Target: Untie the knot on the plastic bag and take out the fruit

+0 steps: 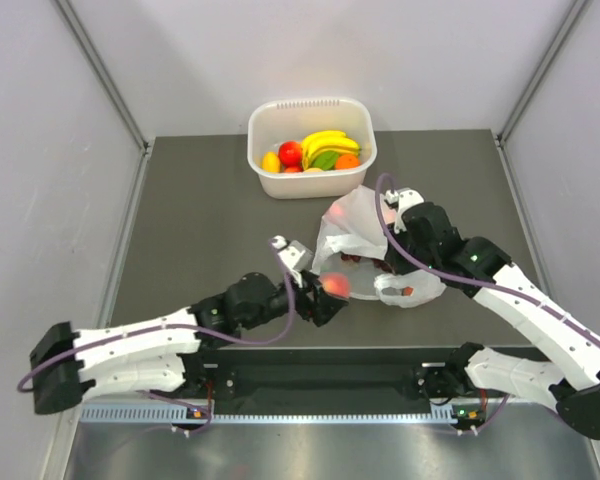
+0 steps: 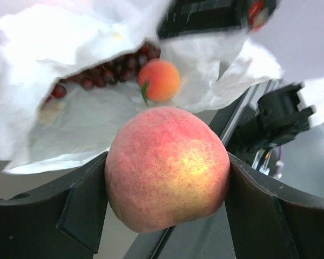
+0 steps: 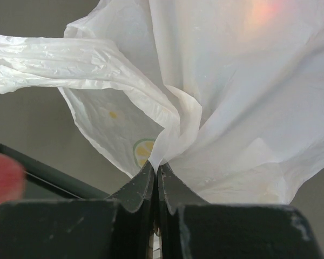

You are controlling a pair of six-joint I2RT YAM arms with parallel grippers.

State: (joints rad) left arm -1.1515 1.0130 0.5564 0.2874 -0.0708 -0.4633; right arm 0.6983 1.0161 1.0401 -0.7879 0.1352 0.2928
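Over the dark grey surface (image 1: 200,220), top view first: the bag (image 1: 352,232) lies mid-surface, just in front of the tub (image 1: 280,186). It's a crumpled white heap, long axis running far-left to near-right, mouth turned toward the near-left. Left pincer (image 1: 332,290) sits right at that mouth, clamped on one peach (image 1: 337,287). Right pincer (image 1: 388,222) is at the bag's far-right side, against the plastic. The tub is rigid, white and round-cornered. Inside I count one bunch of bananas (image 1: 326,142) plus several other pieces: red, yellow, orange and green.

Left wrist now: the peach fills the frame, plump and round, its matte pink-red skin speckling into a yellow patch. It's pressed between two black fingers (image 2: 78,208), one on each side. Behind it the bag gapes toward the camera, thin, crinkly and translucent. Inside are one smaller peach (image 2: 159,80), orange with a green leaf, and one cluster of glossy dark red grapes (image 2: 105,73) along the upper fold.

Right wrist: both jaws are together, pinching a gathered fold of the bag at their tips. Plastic fans upward from the pinch in soft creases, and one twisted strip (image 3: 54,59) runs off to the left, roughly level. One small lemon-slice print (image 3: 142,149) shows through the film. Whether that strip carries a knot, I can't tell.
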